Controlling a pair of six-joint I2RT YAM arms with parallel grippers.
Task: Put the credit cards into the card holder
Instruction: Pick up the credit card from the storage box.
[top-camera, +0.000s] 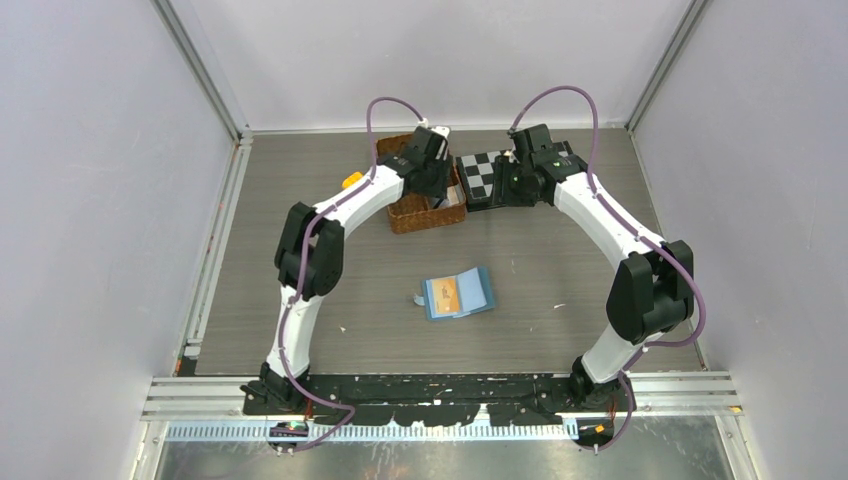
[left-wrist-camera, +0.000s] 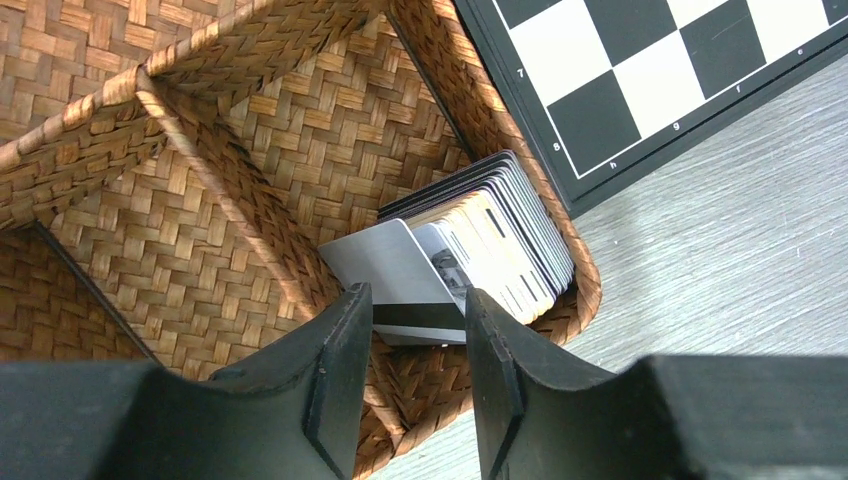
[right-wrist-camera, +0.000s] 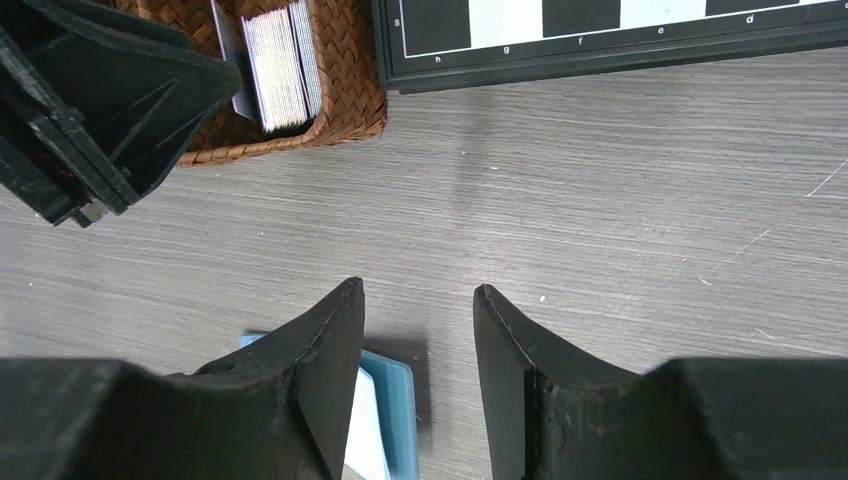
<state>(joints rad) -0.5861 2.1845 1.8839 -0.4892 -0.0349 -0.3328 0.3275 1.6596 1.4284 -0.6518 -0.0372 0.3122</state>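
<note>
The left gripper (left-wrist-camera: 415, 300) hangs over the wicker basket (left-wrist-camera: 200, 200), jaws spread above a black-striped card (left-wrist-camera: 385, 265) leaning beside the stacked credit cards (left-wrist-camera: 505, 235). The right gripper (right-wrist-camera: 418, 295) has its jaws spread and empty, far from the card holder (top-camera: 458, 292).

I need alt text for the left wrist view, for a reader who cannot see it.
The open left claw frames a grey card with a black stripe, which leans away from a stack of cards standing on edge in a woven basket. A chessboard lies beside the basket on the grey table.
</note>
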